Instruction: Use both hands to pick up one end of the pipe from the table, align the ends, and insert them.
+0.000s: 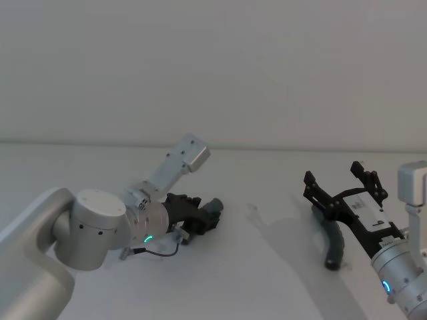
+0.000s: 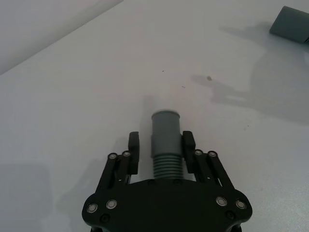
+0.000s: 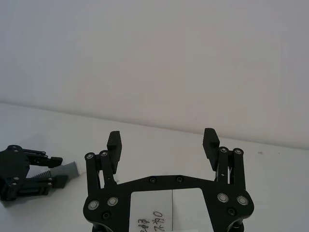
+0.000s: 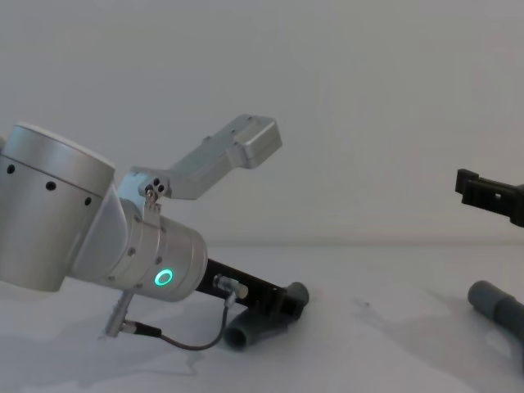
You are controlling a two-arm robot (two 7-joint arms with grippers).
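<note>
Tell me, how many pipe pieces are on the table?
2. One pipe piece lies between the fingers of the left gripper, on the robot's left; the other piece lies on the table at the right, beneath the open right gripper.

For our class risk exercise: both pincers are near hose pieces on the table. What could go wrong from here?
The open left black pincer straddles its dark grey ribbed hose piece off-centre, so closing may roll it. The open right black pincer hovers above the other dark grey hose piece; descending misaligned could knock it away.
</note>
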